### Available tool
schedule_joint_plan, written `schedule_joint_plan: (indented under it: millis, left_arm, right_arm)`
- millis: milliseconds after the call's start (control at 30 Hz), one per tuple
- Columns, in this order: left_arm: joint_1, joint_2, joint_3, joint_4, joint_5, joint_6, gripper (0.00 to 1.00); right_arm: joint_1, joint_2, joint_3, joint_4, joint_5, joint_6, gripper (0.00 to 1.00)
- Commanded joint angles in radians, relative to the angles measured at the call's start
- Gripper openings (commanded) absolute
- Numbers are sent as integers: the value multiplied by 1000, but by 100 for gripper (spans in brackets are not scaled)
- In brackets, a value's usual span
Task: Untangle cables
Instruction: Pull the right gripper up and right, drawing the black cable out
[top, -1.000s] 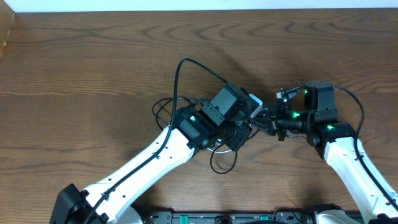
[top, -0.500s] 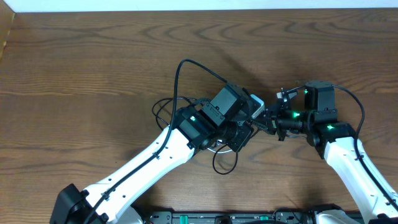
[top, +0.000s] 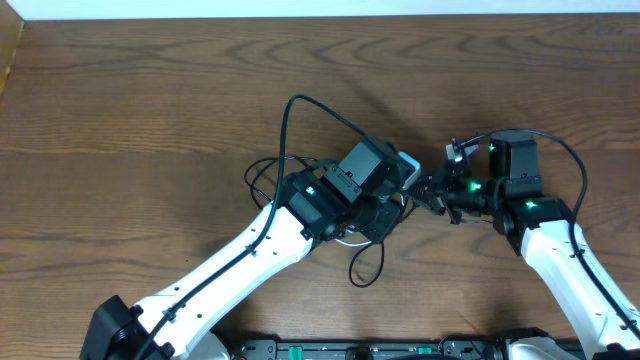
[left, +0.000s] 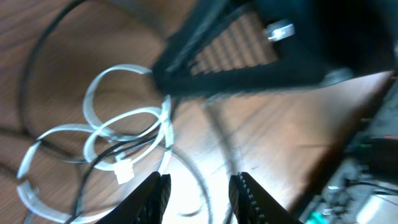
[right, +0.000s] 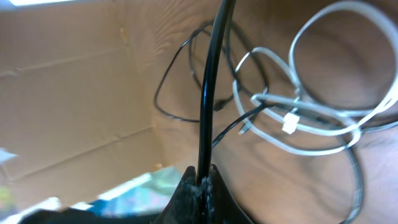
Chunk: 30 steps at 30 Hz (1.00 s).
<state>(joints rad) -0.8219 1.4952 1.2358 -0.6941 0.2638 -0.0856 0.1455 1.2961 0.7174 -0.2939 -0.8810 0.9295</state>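
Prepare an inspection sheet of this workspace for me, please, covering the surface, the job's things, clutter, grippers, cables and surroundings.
Surface: brown wood-grain table, no damage seen.
Job's things: flat white cable coiled in several loops, with thin black cords threaded through them; tangled.
Clutter: nothing seen.
Grippers: left gripper open, above the white loops; right gripper shut on a black cord.
Cables: thick black robot wire arches above the white left arm, off the table.
Surroundings: pale strip along the table's far edge; cardboard box at the left.
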Motion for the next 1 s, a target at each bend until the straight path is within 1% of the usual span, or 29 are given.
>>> schedule_joint_plan:
  millis: [0,67,100,167,233,300,333,400,433,500,633,700,767,967]
  left_arm:
    - [-2,3,5,-49,-253,-54,34]
    - [-1,3,5,-77,-377,-122,34]
    - [2,3,5,-98,-463,-164,35]
    - [13,3,5,-115,-524,-207,37]
    - [30,3,5,-126,-538,-240,39]
    - [51,3,5,-132,-538,-262,40]
    - [61,3,5,-135,-538,-272,41]
    - [78,3,5,-139,-536,-276,42]
    - [87,3,5,-142,-536,-276,43]
    - [99,3,5,-145,-534,-276,43]
    - [110,3,5,-162,-534,-276,43]
    - [110,3,5,-167,-534,-276,43]
    - [110,3,5,-170,-534,-277,43]
    - [110,3,5,-174,-534,-288,43]
  right_arm:
    - [4,0,-1,-14,78,-260,1]
    - [4,0,-1,-19,92,-364,1]
    - [4,0,-1,-18,93,-447,1]
    - [4,0,-1,-11,93,-521,1]
    - [4,0,-1,9,81,-580,1]
    - [4,0,-1,52,13,-651,1]
    - [4,0,-1,96,-51,-689,1]
    - [3,0,-1,202,-153,-699,1]
    - [3,0,0,299,-219,-686,1]
    - [-3,0,3,450,-261,-604,1]
    - [-38,0,30,794,-261,-380,1]
    - [-67,0,63,892,-248,-310,1]
    - [-99,0,112,926,-222,-267,1]
    - [-201,0,317,907,-156,-203,1]
